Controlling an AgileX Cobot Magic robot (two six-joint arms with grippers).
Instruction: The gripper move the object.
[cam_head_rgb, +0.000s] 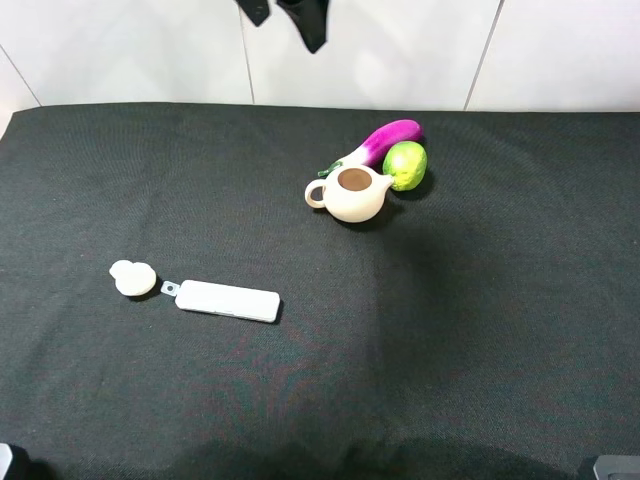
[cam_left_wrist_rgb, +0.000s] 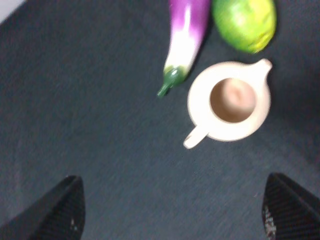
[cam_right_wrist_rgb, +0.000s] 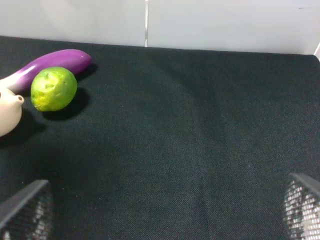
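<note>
Overhead view of the black-clothed table (cam_head_rgb: 480, 330). The cream teapot (cam_head_rgb: 352, 193) stands upright with its brown inside exposed, close to a purple eggplant (cam_head_rgb: 383, 142) behind it and a green lime (cam_head_rgb: 405, 165) just beside its spout. Well apart from the teapot, toward the near left, lie a small cream knobbed lid (cam_head_rgb: 132, 278) and, just beside it, a white flat case (cam_head_rgb: 226, 299). The left gripper (cam_left_wrist_rgb: 172, 210) hangs above the teapot, jaws spread wide and empty. The right gripper (cam_right_wrist_rgb: 165, 212) sits to the lime's right, jaws likewise spread, holding nothing.
</note>
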